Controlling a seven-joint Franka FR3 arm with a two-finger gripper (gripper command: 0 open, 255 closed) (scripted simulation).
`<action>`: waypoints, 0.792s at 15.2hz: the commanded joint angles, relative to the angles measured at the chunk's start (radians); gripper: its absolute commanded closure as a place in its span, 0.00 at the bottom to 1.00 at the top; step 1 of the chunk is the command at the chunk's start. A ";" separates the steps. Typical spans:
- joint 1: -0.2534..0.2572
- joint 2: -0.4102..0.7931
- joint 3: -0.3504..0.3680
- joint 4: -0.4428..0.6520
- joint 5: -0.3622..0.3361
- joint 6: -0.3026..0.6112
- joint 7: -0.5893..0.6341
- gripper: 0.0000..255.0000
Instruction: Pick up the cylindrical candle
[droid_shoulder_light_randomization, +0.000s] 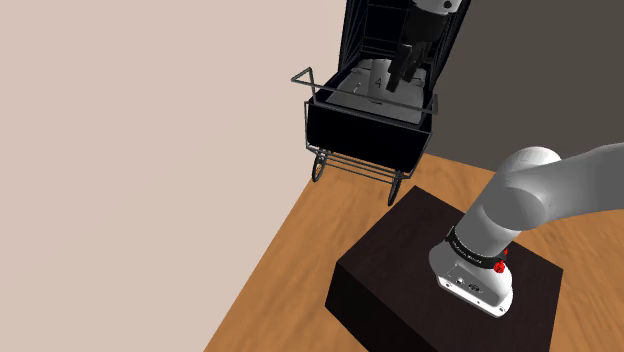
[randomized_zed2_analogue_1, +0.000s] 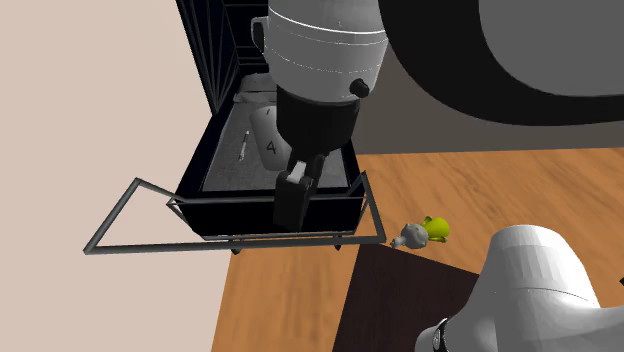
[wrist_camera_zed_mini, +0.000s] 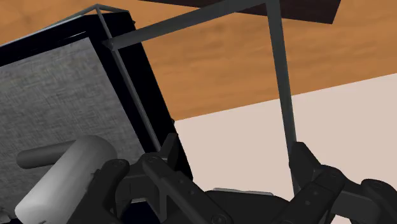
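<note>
The candle (randomized_zed2_analogue_1: 268, 140) is a pale grey cylinder marked with a "4". It stands upright on the grey floor of a black wheeled cart (randomized_zed2_analogue_1: 250, 213). My black gripper (randomized_zed2_analogue_1: 292, 200) hangs over the cart's near wall, in front of the candle. In the wrist view the gripper (wrist_camera_zed_mini: 235, 156) is open with nothing between its fingers, and the candle (wrist_camera_zed_mini: 70, 172) stands to the outside of one finger (wrist_camera_zed_mini: 127, 184). In the shoulder view the gripper (droid_shoulder_light_randomization: 405, 75) reaches down into the cart (droid_shoulder_light_randomization: 365, 125).
The cart has a thin metal handle frame (randomized_zed2_analogue_1: 130, 215) sticking out past its wall. A small thin object (randomized_zed2_analogue_1: 245, 146) lies beside the candle. A yellow-green toy (randomized_zed2_analogue_1: 434, 228) rests on the wooden floor. The dark stand (droid_shoulder_light_randomization: 400, 270) sits in front.
</note>
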 joint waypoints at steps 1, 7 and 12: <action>0.000 0.000 0.000 0.000 0.000 0.000 0.000 0.00; 0.015 0.116 -0.191 0.080 -0.057 0.018 -0.300 0.00; 0.045 0.269 -0.339 0.207 -0.066 0.021 -0.550 0.00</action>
